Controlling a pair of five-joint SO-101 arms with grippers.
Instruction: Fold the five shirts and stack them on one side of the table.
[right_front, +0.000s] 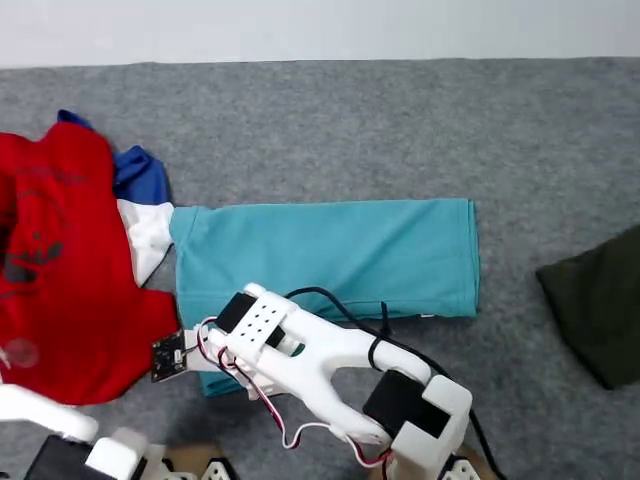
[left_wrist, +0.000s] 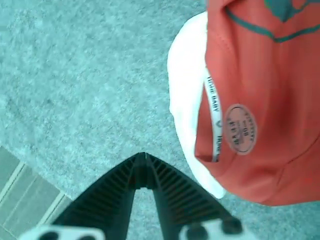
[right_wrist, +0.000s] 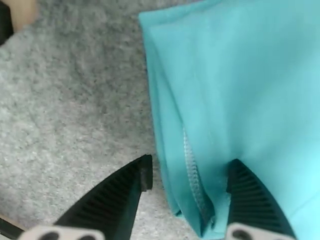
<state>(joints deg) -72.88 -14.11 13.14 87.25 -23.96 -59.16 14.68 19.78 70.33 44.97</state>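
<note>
Bright, even light falls from overhead onto the grey bench (right_front: 400, 120). Shadows are soft and faint: a thin dark line under the folded edge of the teal shirt (right_wrist: 240, 90) and a dim patch beneath the right arm (right_front: 330, 360). The white cloth (left_wrist: 187, 100) beside the red shirt (left_wrist: 260, 75) glows, nearly washed out.

The left claw (left_wrist: 145, 162) hangs over the grey table (left_wrist: 85, 75), its black jaws pressed together on nothing. Just beside its tips lies a red shirt (left_wrist: 270, 70) bearing a round sticker (left_wrist: 242, 129). A white cloth (left_wrist: 186, 95) shows along the shirt's edge.
</note>
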